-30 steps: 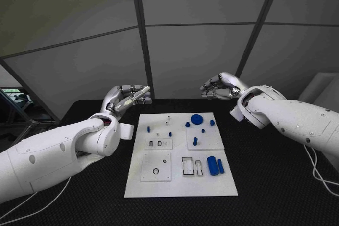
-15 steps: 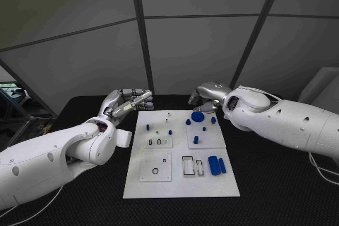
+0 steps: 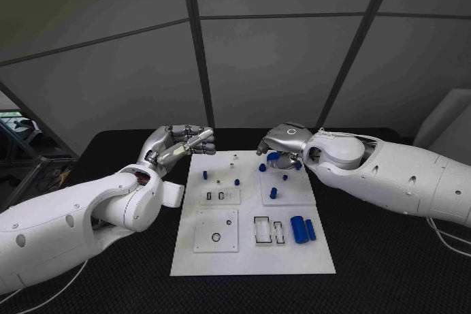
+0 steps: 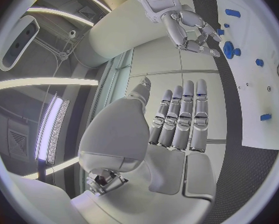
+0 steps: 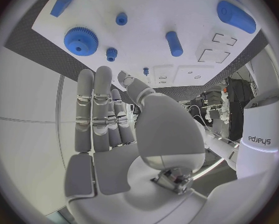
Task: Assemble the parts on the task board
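The white task board [image 3: 253, 256] lies in the middle of the black table. Blue parts stand on its right half: a toothed wheel [image 5: 81, 40], a small gear [image 5: 112, 53], a peg [image 5: 173, 43] and a thick cylinder [image 3: 297, 229] near the front. My right hand [image 3: 282, 142] hovers over the board's far right corner, just above the toothed wheel [image 4: 228, 47], fingers apart and holding nothing. Beyond the board's far left corner, my left hand [image 3: 182, 142] is raised off the table with straight fingers and an empty palm [image 4: 176, 129].
Two raised white plates with slots and holes [image 3: 217, 231] sit on the board's left half. A rectangular slot [image 3: 261, 230] lies beside the thick cylinder. Black table [image 3: 382, 259] surrounds the board, and grey wall panels stand behind.
My right hand has swung in from the far right and come down over the board's far right corner, above the toothed wheel. The left hand has barely moved.
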`<act>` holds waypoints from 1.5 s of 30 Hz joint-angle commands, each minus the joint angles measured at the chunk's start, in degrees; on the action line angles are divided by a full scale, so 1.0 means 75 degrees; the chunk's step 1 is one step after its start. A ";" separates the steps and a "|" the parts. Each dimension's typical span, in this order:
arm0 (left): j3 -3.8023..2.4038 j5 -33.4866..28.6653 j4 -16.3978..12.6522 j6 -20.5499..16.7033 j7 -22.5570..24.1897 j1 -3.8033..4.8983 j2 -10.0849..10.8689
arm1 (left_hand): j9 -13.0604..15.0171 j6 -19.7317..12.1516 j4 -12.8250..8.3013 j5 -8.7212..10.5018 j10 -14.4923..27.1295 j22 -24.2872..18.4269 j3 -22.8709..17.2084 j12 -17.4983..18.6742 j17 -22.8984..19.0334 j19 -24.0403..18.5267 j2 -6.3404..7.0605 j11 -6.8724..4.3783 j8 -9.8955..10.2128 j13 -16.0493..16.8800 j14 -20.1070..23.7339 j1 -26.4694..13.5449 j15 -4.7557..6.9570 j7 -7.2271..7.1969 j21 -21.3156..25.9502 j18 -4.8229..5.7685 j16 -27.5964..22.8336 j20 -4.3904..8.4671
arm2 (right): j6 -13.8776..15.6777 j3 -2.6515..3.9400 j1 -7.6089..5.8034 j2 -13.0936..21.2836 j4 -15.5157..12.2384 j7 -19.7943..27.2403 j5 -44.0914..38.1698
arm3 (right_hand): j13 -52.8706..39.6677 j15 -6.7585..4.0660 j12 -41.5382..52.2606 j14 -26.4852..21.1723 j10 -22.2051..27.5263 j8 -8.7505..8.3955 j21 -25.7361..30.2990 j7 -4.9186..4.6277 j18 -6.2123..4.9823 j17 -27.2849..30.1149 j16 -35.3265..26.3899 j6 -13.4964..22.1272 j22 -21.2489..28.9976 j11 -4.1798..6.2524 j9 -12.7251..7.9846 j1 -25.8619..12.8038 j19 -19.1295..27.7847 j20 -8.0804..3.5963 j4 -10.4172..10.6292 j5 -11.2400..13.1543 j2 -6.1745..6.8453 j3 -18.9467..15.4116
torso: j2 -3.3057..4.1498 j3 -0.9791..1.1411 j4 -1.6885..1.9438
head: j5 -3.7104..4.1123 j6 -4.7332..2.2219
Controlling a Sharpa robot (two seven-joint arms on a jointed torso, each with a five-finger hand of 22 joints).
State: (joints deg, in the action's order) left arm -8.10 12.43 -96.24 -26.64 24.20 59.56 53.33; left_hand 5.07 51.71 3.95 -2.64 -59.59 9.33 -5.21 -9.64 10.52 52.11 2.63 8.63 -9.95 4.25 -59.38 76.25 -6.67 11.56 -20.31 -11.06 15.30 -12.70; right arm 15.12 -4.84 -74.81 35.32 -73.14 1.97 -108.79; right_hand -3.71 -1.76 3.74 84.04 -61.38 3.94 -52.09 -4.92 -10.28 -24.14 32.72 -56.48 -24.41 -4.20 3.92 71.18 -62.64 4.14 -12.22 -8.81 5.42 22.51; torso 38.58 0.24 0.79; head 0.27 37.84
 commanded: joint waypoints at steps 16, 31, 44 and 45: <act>-0.0006 0.0086 -0.0108 0.0156 0.0031 0.0016 0.0038 | -0.0059 -0.0026 0.0008 -0.0004 0.0072 -0.0046 0.0122 0.0180 0.0036 -0.0004 -0.0061 0.0107 0.0146 -0.0037 0.0162 -0.0111 -0.0052 0.0098 0.0050 0.0113 -0.0098 -0.0045 | -0.0409 -0.0003 -0.0026 -0.0155 0.0379 -0.0058 0.0436 | 0.0002 0.0206 -0.0009 0.0018 0.0316 -0.0050 -0.0069 -0.0010 -0.0025 -0.0137 0.0137 0.0178 -0.0028 -0.0088 -0.0006 0.0091 0.0067 0.0142 0.0221 0.0043 0.0131 -0.0055 | 0.0270 -0.0009 0.0113 | 0.0089 0.0017; -0.0006 0.0086 -0.0090 0.0204 0.0036 0.0017 -0.0013 | -0.0085 -0.0050 -0.0011 -0.0004 0.0127 -0.0072 0.0155 0.0272 0.0052 -0.0053 -0.0107 0.0146 0.0218 -0.0046 0.0222 -0.0102 -0.0081 0.0144 0.0097 0.0117 -0.0140 -0.0067 | -0.0621 -0.0003 -0.0025 -0.0361 0.0686 -0.0006 0.0635 | -0.0018 0.0196 0.0063 -0.0019 0.0177 -0.0036 -0.0108 -0.0026 -0.0041 -0.0196 0.0204 0.0226 -0.0047 -0.0072 -0.0001 0.0142 0.0092 0.0161 0.0332 0.0029 0.0060 -0.0018 | 0.0352 -0.0001 0.0175 | 0.0079 0.0025; -0.0010 0.0086 -0.0110 0.0114 0.0091 0.0017 -0.0033 | -0.0087 -0.0048 -0.0014 -0.0005 0.0128 -0.0074 0.0153 0.0279 0.0056 -0.0054 -0.0123 0.0150 0.0224 -0.0045 0.0221 -0.0097 -0.0083 0.0153 0.0100 0.0116 -0.0139 -0.0069 | -0.0898 -0.0004 -0.0022 -0.0442 0.0821 -0.0102 0.0650 | -0.0022 0.0161 0.0129 -0.0053 -0.0109 0.0002 -0.0170 -0.0118 -0.0043 -0.0268 0.0291 0.0113 -0.0077 -0.0033 0.0024 0.0135 0.0107 0.0139 0.0464 0.0035 0.0002 0.0117 | 0.0351 -0.0003 0.0178 | 0.0109 0.0061; -0.0010 0.0086 -0.0112 0.0114 0.0091 0.0017 -0.0033 | -0.0087 -0.0048 -0.0014 -0.0005 0.0128 -0.0074 0.0153 0.0279 0.0056 -0.0054 -0.0123 0.0150 0.0224 -0.0045 0.0221 -0.0097 -0.0083 0.0153 0.0100 0.0116 -0.0139 -0.0069 | -0.0920 -0.0004 -0.0022 -0.0452 0.0830 -0.0103 0.0650 | -0.0020 0.0152 0.0130 -0.0054 -0.0135 0.0008 -0.0177 -0.0125 -0.0044 -0.0276 0.0301 0.0091 -0.0080 -0.0024 0.0027 0.0134 0.0108 0.0135 0.0477 0.0035 -0.0005 0.0141 | 0.0353 -0.0002 0.0179 | 0.0100 0.0061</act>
State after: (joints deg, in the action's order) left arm -8.14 12.54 -96.92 -26.03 24.18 59.59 53.12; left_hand 4.52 51.28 3.78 -2.64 -58.67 8.87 -4.42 -7.92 10.87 51.89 2.09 9.55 -8.48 3.98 -57.96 75.71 -7.26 12.39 -19.87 -11.06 14.43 -12.92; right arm 9.76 -4.88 -74.84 32.05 -67.00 1.41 -104.19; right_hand -3.83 -0.50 4.45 83.83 -62.05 3.95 -53.08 -5.56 -10.26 -26.17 34.72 -55.66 -24.93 -4.40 4.08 72.09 -61.85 5.03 -8.82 -8.61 5.72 23.54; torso 41.22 0.21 2.04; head 1.07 38.27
